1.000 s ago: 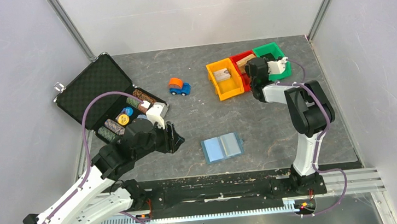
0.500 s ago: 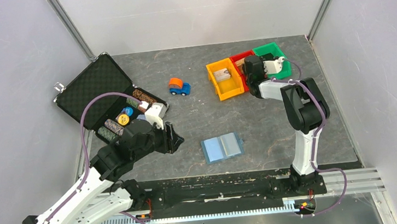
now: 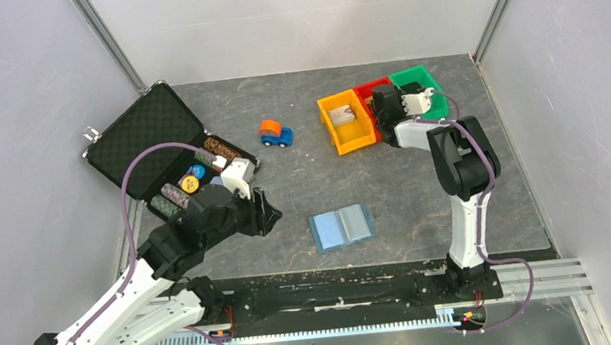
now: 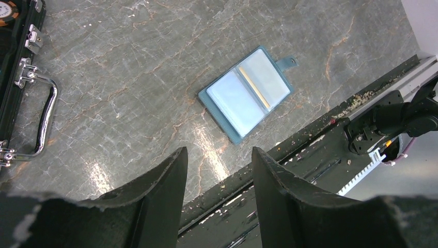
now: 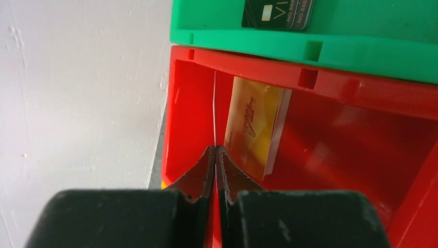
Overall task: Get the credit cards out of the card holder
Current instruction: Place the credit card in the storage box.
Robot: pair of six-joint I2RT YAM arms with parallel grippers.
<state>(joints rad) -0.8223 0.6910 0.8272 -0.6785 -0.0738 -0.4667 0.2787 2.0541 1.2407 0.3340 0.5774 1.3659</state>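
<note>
The card holder (image 3: 341,226) lies open and flat on the table near the front; in the left wrist view (image 4: 247,93) a thin tan card edge (image 4: 253,89) shows along its fold. My left gripper (image 3: 262,213) is open and empty, left of the holder and above the table (image 4: 219,155). My right gripper (image 3: 382,102) is shut on a thin credit card seen edge-on (image 5: 214,108) and holds it inside the red bin (image 5: 341,144). Gold credit cards (image 5: 253,126) lean in that bin. Dark cards (image 5: 276,13) lie in the green bin (image 5: 310,49).
An orange bin (image 3: 349,130) with a card in it (image 3: 341,115) stands left of the red bin (image 3: 371,90) and green bin (image 3: 422,87). An open black case (image 3: 156,149) with poker chips is at the left. A blue-and-orange toy car (image 3: 275,133) sits mid-table.
My right gripper has moved lower at the red bin. My left gripper has not moved and stays open.
</note>
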